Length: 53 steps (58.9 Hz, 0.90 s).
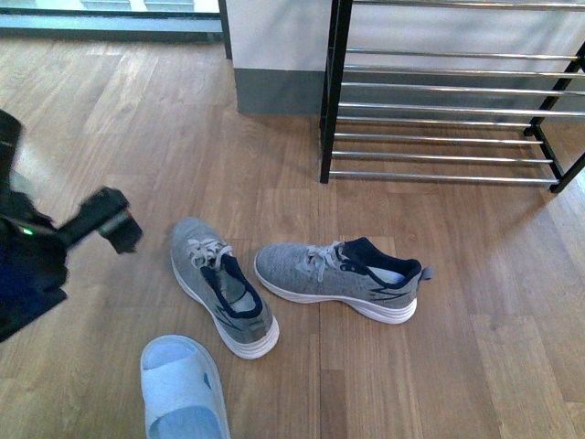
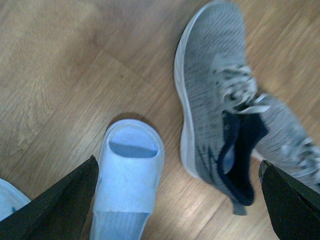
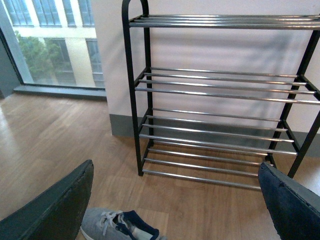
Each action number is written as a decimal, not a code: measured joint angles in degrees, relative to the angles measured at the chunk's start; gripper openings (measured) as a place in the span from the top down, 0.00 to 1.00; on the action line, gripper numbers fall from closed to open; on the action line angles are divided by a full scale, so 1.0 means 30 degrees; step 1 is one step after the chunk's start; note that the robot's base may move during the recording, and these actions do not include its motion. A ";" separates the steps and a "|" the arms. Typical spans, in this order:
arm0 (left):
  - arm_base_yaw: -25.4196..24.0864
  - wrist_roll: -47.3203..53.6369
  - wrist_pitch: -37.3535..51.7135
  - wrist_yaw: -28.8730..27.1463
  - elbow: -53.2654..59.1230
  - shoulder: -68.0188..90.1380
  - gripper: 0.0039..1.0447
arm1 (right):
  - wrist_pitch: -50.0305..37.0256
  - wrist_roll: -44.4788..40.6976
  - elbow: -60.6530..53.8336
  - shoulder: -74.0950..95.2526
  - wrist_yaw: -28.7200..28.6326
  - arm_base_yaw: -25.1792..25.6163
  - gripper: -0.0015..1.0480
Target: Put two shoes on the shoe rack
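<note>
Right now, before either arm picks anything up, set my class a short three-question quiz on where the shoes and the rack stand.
1. Count: how many grey sneakers lie on the floor in the front view?
2. True or false: the shoe rack already holds a shoe.
3. Choose: the pale blue slide lies A) on the floor beside a sneaker, B) on the rack's lowest shelf, C) inside a gripper.
Key: 1 two; 2 false; 3 A.
</note>
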<state>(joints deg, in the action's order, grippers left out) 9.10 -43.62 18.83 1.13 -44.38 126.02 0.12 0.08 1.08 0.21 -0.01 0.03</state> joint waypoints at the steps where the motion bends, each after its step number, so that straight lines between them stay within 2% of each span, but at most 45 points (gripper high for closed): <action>1: 0.0138 0.0117 -0.0328 0.0138 -0.0430 0.0568 0.09 | 0.0000 0.0000 0.0000 0.0000 0.0000 0.0000 0.09; 7: 0.0612 0.0874 -0.1508 0.1268 -0.2368 0.2769 0.09 | 0.0000 0.0000 0.0000 0.0000 0.0000 0.0000 0.09; 13: 0.0933 0.1690 -0.2302 0.1639 -0.4357 0.4452 0.09 | 0.0000 0.0000 0.0000 0.0000 0.0000 0.0000 0.09; 22: 0.1100 0.2382 -0.2856 0.1953 -0.6841 0.6492 0.09 | 0.0000 0.0000 0.0000 0.0000 0.0000 0.0000 0.09; 42: 0.1858 0.2732 -0.3249 0.3854 -1.1438 0.9967 0.09 | 0.0000 0.0000 0.0000 0.0000 0.0000 0.0000 0.09; 47: 0.1778 0.2834 -0.3730 0.3402 -1.2080 1.0586 0.09 | 0.0000 0.0000 0.0007 0.0000 0.0000 0.0000 0.09; 50: 0.1661 0.2863 -0.3956 0.2499 -1.2349 1.0950 0.09 | 0.0000 0.0000 0.0000 0.0000 0.0000 0.0000 0.09; 52: 0.1581 0.2885 -0.4109 0.1945 -1.2517 1.1227 0.13 | 0.0000 0.0000 0.0000 0.0000 0.0000 0.0000 0.09; 53: 0.1479 0.2973 -0.4284 0.1574 -1.2699 1.1519 0.18 | 0.0000 0.0000 0.0000 0.0000 0.0007 0.0000 0.09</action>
<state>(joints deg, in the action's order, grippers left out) 13.54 -34.70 5.98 5.85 -82.48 160.57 0.12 0.08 1.08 0.21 0.01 0.03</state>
